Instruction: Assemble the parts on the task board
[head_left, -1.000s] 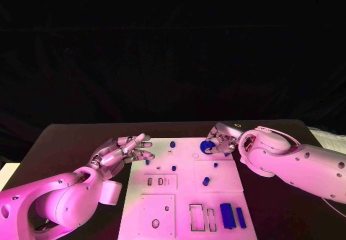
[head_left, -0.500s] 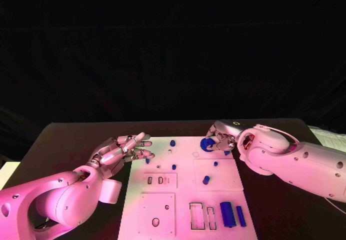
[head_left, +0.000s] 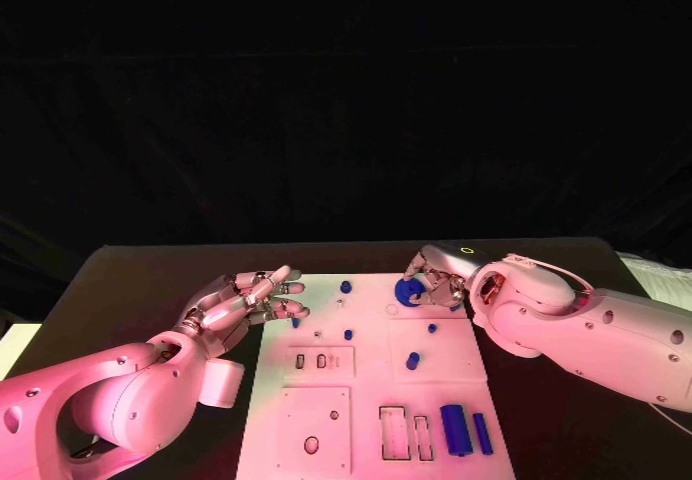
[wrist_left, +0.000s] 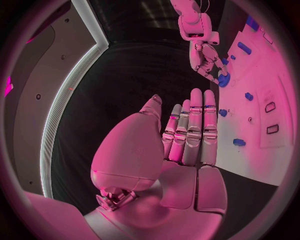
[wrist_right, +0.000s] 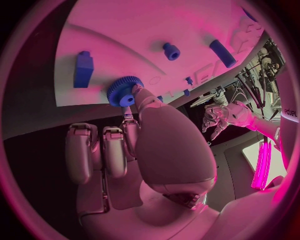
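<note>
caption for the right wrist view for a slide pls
Right hand touching a blue gear at the edge of the white task board, other blue parts spread across it.

The head camera looked down from above and behind onto the counter (head_left: 144, 270), taking in the whole task board (head_left: 378, 400) at moderate range. The left wrist camera sat close behind the left hand (wrist_left: 187, 135), facing along its fingers across the board. The right wrist camera sat close behind the right hand (wrist_right: 144, 145), facing the board's surface at short range. All three views shared the board and the blue gear (head_left: 410, 292).
</note>
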